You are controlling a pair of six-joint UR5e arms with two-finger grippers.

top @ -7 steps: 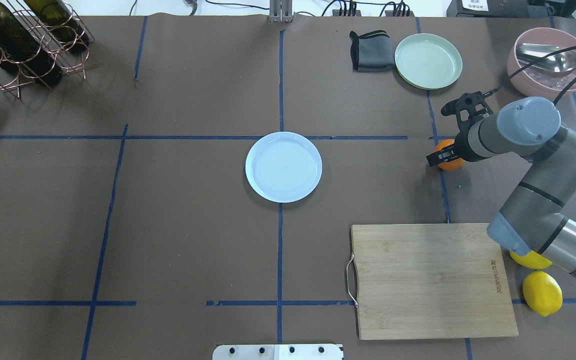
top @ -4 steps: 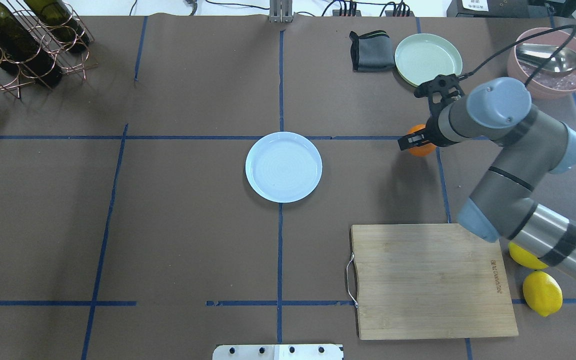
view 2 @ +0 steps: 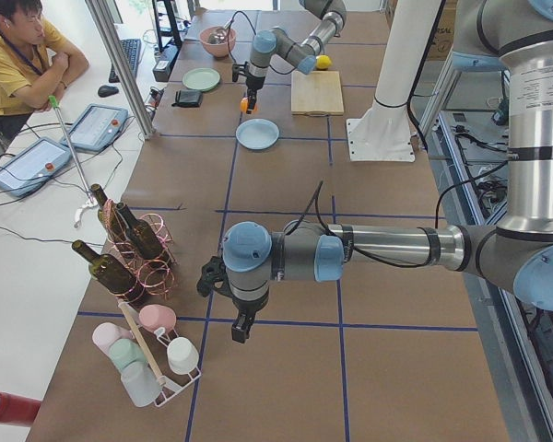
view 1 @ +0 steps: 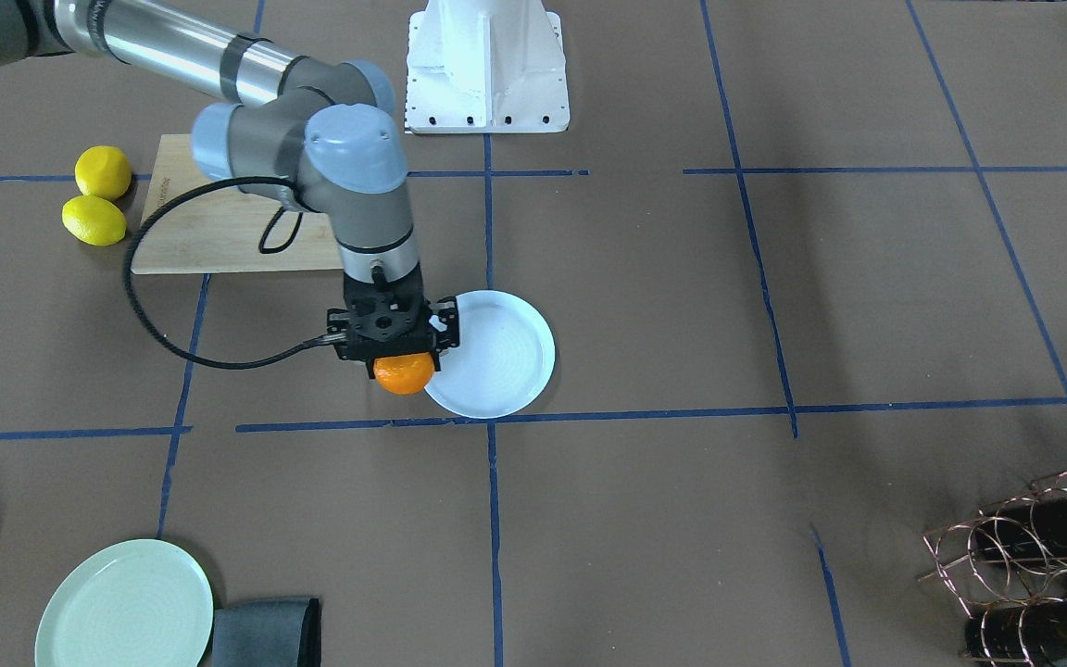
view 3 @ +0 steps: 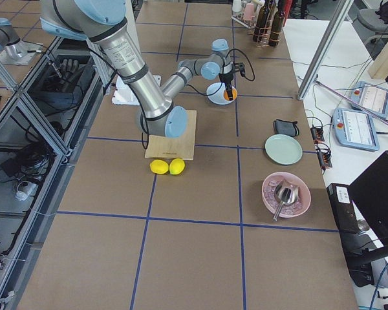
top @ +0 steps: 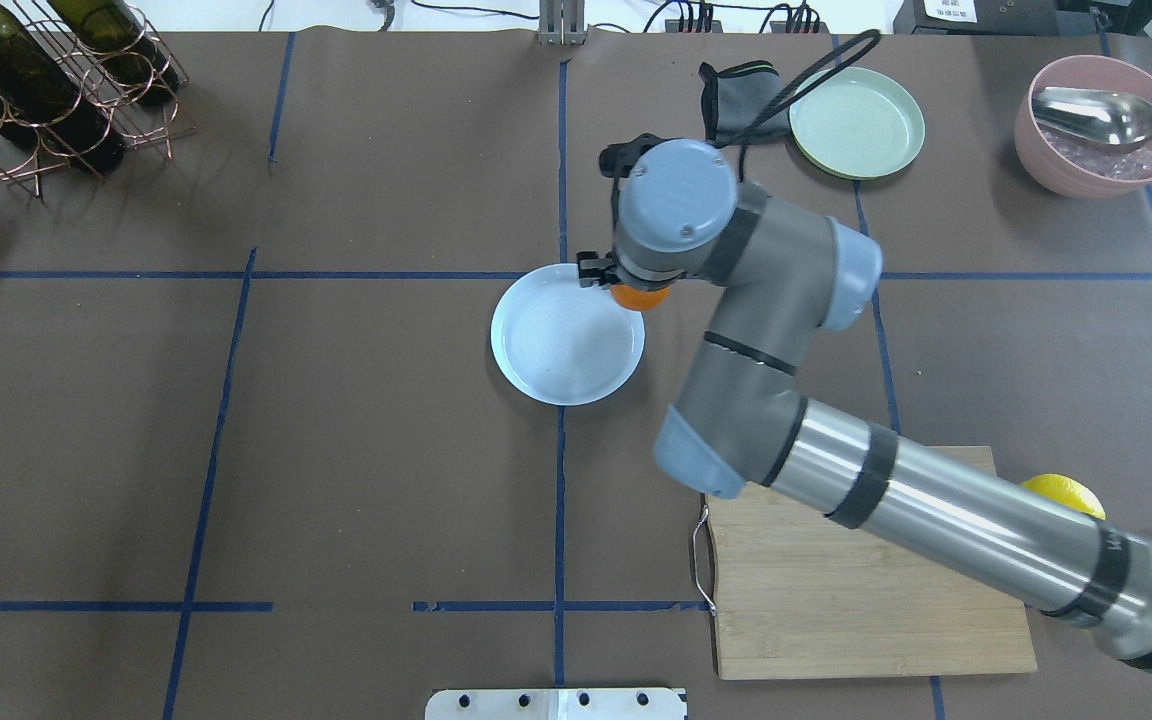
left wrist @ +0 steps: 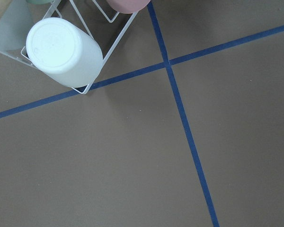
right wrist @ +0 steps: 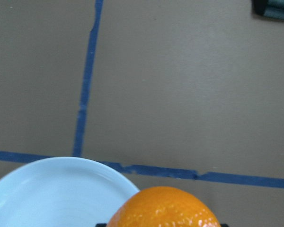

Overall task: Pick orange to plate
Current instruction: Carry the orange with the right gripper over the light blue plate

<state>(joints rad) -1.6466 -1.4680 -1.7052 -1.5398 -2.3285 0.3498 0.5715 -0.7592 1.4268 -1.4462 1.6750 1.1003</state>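
Note:
My right gripper (view 1: pixel 401 357) is shut on the orange (view 1: pixel 404 372), a small bright round fruit held clear of the table. In the overhead view the orange (top: pixel 639 297) peeks out under the wrist, over the far right rim of the white-bluish plate (top: pixel 556 345). The right wrist view shows the orange (right wrist: pixel 165 208) at the bottom edge and the plate (right wrist: pixel 57 194) to its left. My left gripper (view 2: pixel 242 327) appears only in the exterior left view, high over bare table far from the plate; I cannot tell whether it is open or shut.
A pale green plate (top: pixel 856 122), grey cloth (top: pixel 741 100) and pink bowl with a spoon (top: pixel 1096 130) line the far right. A wooden cutting board (top: pixel 866 600) and two lemons (view 1: pixel 94 220) lie near right. A wine rack (top: pixel 46 80) sits far left, a cup rack (left wrist: pixel 64 52) near my left wrist.
My right arm has swung left with the orange in its grip, from the table's right side to the plate's far right rim. The plate has not moved.

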